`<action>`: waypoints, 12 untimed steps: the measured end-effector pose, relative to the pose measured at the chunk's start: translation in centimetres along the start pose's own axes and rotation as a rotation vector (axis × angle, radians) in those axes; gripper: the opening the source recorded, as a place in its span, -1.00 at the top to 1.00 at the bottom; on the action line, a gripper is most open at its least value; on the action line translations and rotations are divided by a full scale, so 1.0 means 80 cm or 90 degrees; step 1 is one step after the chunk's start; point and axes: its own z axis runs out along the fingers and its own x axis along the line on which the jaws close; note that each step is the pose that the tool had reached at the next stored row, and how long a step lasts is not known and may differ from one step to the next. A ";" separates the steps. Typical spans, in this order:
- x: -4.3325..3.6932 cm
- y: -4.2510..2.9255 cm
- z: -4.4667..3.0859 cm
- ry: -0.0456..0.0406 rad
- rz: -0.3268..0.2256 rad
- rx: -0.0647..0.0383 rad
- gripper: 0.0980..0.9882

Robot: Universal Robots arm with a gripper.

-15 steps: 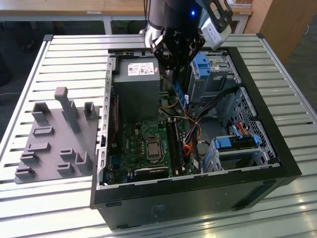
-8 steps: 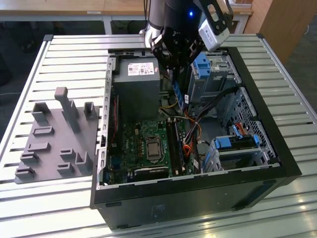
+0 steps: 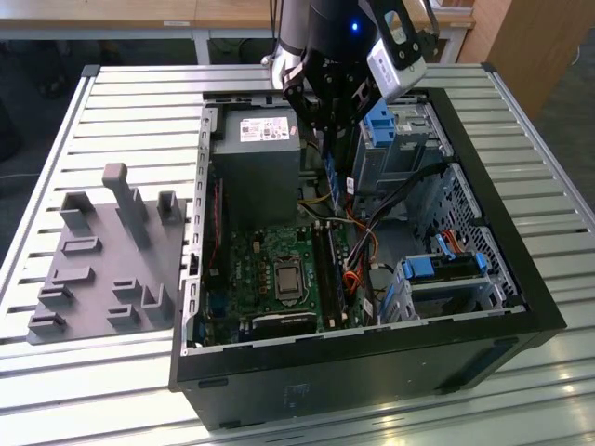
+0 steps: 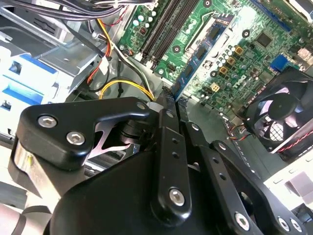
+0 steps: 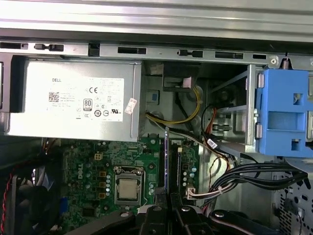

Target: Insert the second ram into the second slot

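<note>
1. tool (image 3: 337, 137): black, two-fingered, poised over the far part of the open computer case (image 3: 535, 307). It is closed narrow, pinching the ram by its upper edge.
2. ram (image 3: 332, 172): thin blue stick with a white label, hanging upright beneath the tool, apparently clear of the board. In the first wrist view the ram (image 5: 167, 156) shows edge-on, running along the memory slots (image 5: 160, 169). Which slot it sits over cannot be told.
3. memory slots (image 3: 327, 269): dark parallel channels on the green board, to the exterior view's right of the processor socket (image 3: 286, 279).
4. Around the tool: grey power supply (image 3: 256, 153) to the exterior view's left. Blue drive bracket (image 3: 386, 121) and black cable bundle (image 3: 409, 190) are to its right. Yellow wires (image 5: 190, 110) lie just past the slots' far end.
5. grey parts holder (image 3: 102, 260): on the slatted desk (image 3: 139, 93), right beside the case.
6. Hazards, judged:
   - A slight sideways offset would land the stick on a slot wall or in the wrong slot.
   - A tilted stick would seat at one end only.
   - With so thin a grip, a hard push could make the stick slip or twist.
   - Loose wires nearby could snag.
</note>
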 end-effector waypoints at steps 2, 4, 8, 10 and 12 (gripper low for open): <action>0.000 -0.0001 0.0002 0.0001 0.000 0.000 0.91; 0.000 -0.0005 0.0007 0.0000 0.001 0.000 0.91; 0.000 -0.0015 0.0017 0.0000 0.001 0.000 0.91; 0.000 -0.0027 0.0021 0.0001 0.001 0.000 0.91; 0.000 -0.0041 0.0025 0.0000 0.001 0.000 0.91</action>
